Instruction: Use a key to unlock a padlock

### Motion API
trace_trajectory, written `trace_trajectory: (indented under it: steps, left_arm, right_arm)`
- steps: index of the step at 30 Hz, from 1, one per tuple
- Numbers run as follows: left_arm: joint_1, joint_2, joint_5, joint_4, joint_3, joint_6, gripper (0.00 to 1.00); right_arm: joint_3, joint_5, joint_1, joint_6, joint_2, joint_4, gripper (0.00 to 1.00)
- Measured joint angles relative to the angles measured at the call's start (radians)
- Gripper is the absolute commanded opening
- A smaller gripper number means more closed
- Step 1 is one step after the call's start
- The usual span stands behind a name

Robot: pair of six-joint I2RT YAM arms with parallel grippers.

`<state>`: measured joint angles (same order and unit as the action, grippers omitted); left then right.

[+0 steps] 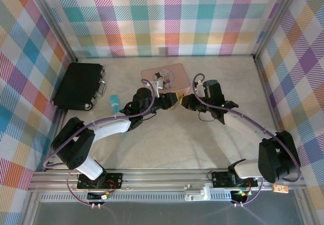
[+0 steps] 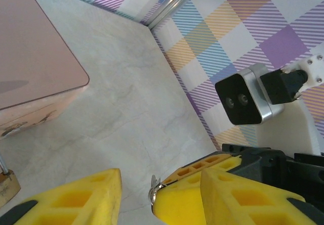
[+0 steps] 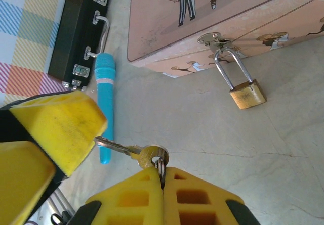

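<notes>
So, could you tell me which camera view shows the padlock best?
The right wrist view: the padlock shows whole, its shackle through the hasp of the pink box. The left wrist view catches just a corner of it at the left edge; in the top external view it is too small to make out.

— Where's the top camera?
— High up, well back from the box (image 1: 178, 71) on its near side, looking down over the whole table (image 1: 167, 144).
— And the wrist ones?
— Low and close. The right faces the box's front. The left looks past its corner toward the wall (image 2: 243, 28). Both catch the padlock (image 3: 247, 94).
</notes>
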<state>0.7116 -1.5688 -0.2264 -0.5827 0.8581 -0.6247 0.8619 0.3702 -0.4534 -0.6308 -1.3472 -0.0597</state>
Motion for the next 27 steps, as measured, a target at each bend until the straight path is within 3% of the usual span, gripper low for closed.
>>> trace_trajectory:
  steps: [8,16,18,22,25,26,27]
  left_arm:
    - [0.009,-0.034,0.0,0.001,0.009,0.013,0.24]
    - [0.009,-0.041,0.002,0.0,0.032,0.016,0.13]
    - [0.009,-0.042,0.002,0.0,0.035,0.014,0.01]
    - [0.008,-0.042,0.01,0.001,0.037,0.022,0.0]
    - [0.008,-0.042,0.007,0.004,0.037,0.04,0.0]
    - [0.008,-0.041,0.009,0.004,0.037,0.048,0.0]
    - [0.006,-0.036,0.008,0.005,0.037,0.062,0.0]
  right_arm:
    - [0.006,0.016,-0.006,-0.013,0.0,0.014,0.0]
    - [0.009,0.026,-0.006,-0.013,0.0,0.014,0.0]
    - [0.01,0.032,-0.008,-0.013,0.0,0.014,0.0]
    - [0.014,0.035,-0.008,-0.012,0.0,0.014,0.01]
    - [0.017,0.036,-0.008,0.0,0.0,0.006,0.42]
    - [0.024,0.029,-0.009,0.015,0.0,-0.006,0.52]
    - [0.028,0.019,-0.006,0.029,0.0,-0.024,0.56]
